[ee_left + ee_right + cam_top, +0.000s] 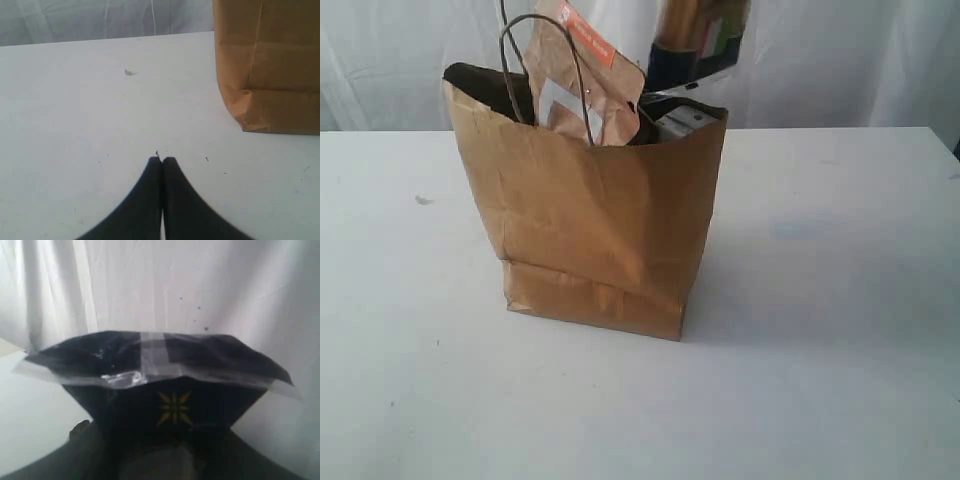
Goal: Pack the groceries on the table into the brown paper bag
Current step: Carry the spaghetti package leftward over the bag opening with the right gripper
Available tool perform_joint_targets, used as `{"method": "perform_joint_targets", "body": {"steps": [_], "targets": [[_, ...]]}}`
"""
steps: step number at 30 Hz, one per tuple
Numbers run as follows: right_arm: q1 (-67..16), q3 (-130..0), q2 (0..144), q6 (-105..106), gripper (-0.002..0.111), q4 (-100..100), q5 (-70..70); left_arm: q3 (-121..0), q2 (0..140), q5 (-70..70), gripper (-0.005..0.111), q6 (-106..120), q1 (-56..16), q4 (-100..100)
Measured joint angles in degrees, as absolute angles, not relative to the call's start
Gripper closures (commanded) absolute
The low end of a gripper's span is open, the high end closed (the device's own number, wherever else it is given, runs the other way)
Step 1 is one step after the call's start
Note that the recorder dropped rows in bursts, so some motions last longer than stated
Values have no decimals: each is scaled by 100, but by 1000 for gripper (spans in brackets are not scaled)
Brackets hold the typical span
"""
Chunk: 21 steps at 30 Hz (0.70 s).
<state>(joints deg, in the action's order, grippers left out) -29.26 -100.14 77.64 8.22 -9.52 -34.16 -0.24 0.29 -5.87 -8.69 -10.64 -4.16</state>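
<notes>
The brown paper bag (595, 220) stands upright in the middle of the table (820, 330). The brown pouch with an orange strip (582, 75) pokes out of its open top, between the cord handles. Beside it, a pale boxy item (682, 122) shows just under the rim. The long spaghetti packet (700, 40) hangs upright over the bag's right side. In the right wrist view its dark end with a gold star (172, 390) fills the frame, and my right gripper (170, 440) is shut on it. My left gripper (161, 161) is shut and empty, low over the table beside the bag (270, 65).
A small dark speck (422, 200) lies on the white tabletop left of the bag and also shows as a speck (129, 72) in the left wrist view. A white curtain (840, 60) hangs behind the table. Bare tabletop lies on both sides of the bag.
</notes>
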Motion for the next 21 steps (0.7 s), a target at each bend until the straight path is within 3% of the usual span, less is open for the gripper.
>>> {"method": "perform_joint_targets", "body": {"steps": [21], "targets": [[-3533,-10386,8608,666,108,-1082,-2613,-24,29,-587,107,-869,-1064,-416]]}}
